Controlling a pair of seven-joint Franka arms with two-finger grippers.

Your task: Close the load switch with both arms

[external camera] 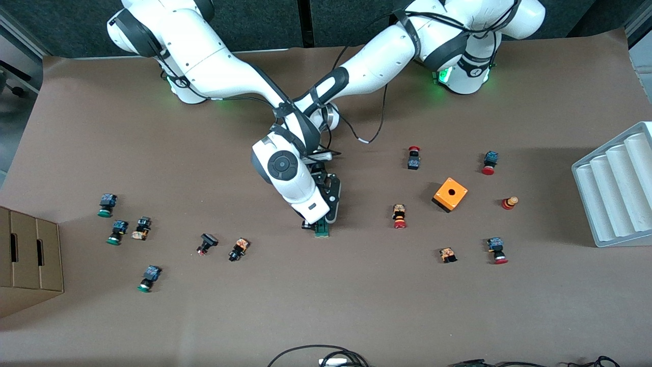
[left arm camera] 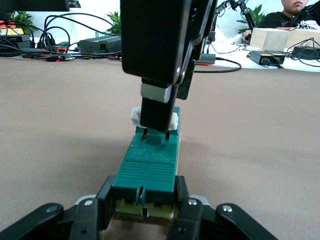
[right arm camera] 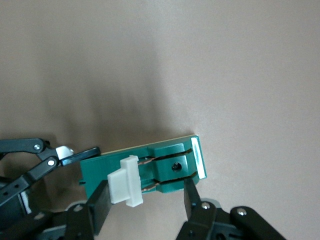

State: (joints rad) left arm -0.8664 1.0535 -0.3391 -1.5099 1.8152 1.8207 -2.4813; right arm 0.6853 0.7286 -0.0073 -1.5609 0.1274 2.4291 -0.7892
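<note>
The load switch (external camera: 321, 231), a narrow dark-green block, is held above the brown table near its middle. In the left wrist view my left gripper (left arm camera: 145, 200) is shut on one end of the switch (left arm camera: 150, 167), a finger on each side. In the front view the left gripper (external camera: 330, 201) sits mostly under the right arm's wrist. My right gripper (external camera: 317, 223) comes down from above onto the switch's other end. In the right wrist view it (right arm camera: 146, 202) is open. Its fingers straddle the white tab (right arm camera: 125, 182), and one finger (right arm camera: 100, 205) touches it.
Small push-buttons lie scattered toward both ends of the table. An orange cube with a hole (external camera: 450, 194) stands toward the left arm's end. A white ribbed tray (external camera: 619, 186) lies at that edge, a cardboard box (external camera: 25, 255) at the right arm's end, and cables (external camera: 326, 357) at the front edge.
</note>
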